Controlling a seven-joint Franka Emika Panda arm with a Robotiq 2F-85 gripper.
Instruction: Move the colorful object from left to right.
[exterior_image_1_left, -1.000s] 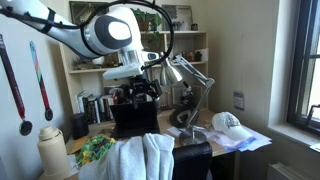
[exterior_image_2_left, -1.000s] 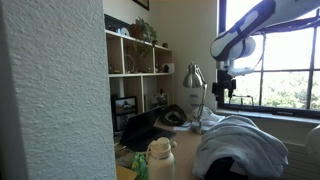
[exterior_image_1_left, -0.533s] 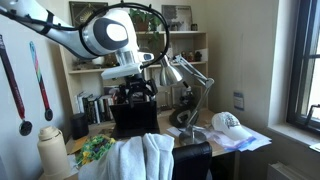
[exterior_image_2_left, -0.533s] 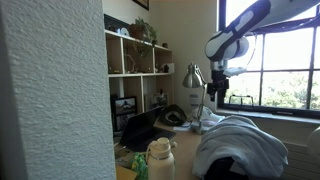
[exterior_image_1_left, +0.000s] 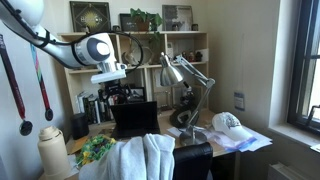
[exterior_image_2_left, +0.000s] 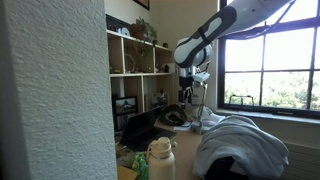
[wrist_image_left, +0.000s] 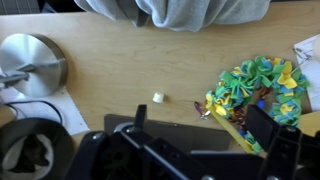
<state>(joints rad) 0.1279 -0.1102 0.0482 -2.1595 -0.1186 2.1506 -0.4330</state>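
Note:
The colorful object (wrist_image_left: 255, 90) is a green, yellow and blue ruffled fabric bundle lying on the wooden desk. In the wrist view it sits at the right, beside my right finger. It also shows in an exterior view (exterior_image_1_left: 97, 148), low at the left next to a white cloth. My gripper (wrist_image_left: 200, 125) is open and empty, with both fingers spread wide. In both exterior views the gripper (exterior_image_1_left: 118, 92) (exterior_image_2_left: 187, 92) hangs well above the desk, in front of the shelves.
A white-grey cloth (exterior_image_1_left: 145, 155) lies over a chair at the front. A desk lamp (exterior_image_1_left: 185, 75) stands on a round silver base (wrist_image_left: 35, 62). A small white piece (wrist_image_left: 157, 97), a white cap (exterior_image_1_left: 228, 122), a bottle (exterior_image_1_left: 55, 150) and shelves (exterior_image_1_left: 150, 60) are also in view.
The arm has swung away toward the shelves and to the left in both exterior views. The gripper stays open and empty.

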